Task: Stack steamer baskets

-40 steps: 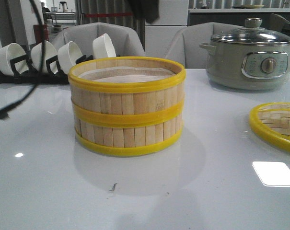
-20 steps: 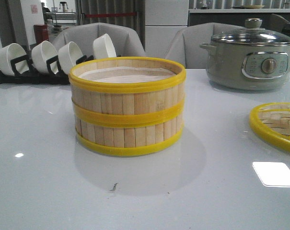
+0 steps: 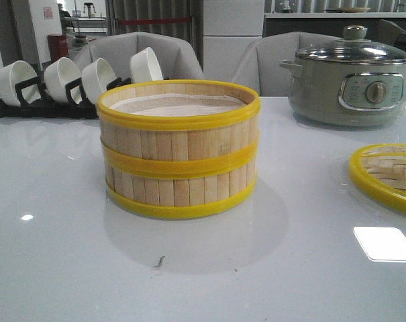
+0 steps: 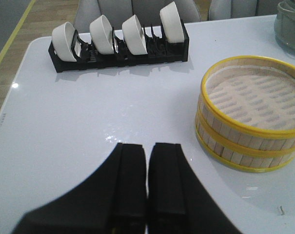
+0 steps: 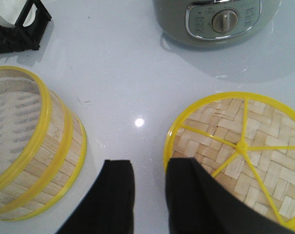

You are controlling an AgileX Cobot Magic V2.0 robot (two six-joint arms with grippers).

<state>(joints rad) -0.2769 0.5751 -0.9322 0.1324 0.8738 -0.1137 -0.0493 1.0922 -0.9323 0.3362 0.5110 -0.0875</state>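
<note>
On your far left, at the back of the white surface [image 3: 62, 268], a black rack [image 3: 41, 107] holds four white bowls [image 3: 145, 65] tilted on edge in a row.

Centre of the front view: the steamer baskets [image 3: 179, 151] stand one on top of the other, walls aligned, yellow rims meeting at mid-height. The pale liner [image 4: 257, 97] shows inside the upper basket. The stack sits upright on the surface, well apart from the rack.

Your left tool [image 4: 147, 161] appears only in its wrist view. Its two black fingers [image 4: 130, 165] are nearly closed with a narrow gap, holding nothing, and it sits clear of the stack, above bare surface.

Right of the stack, at the back, you see a grey electric pot [image 3: 353, 80] with a glass lid [image 3: 356, 50] and a front dial.

Your right tool [image 5: 149, 190] shows only in its wrist view: fingers [image 5: 119, 190] parted with a clear gap, nothing between them. It sits above the surface between the stack and a woven bamboo lid [image 5: 245, 151].

Far right, that lid, yellow-rimmed with yellow spokes, lies flat on the surface, apart from the stack; the front view cuts it off at the frame edge.
</note>
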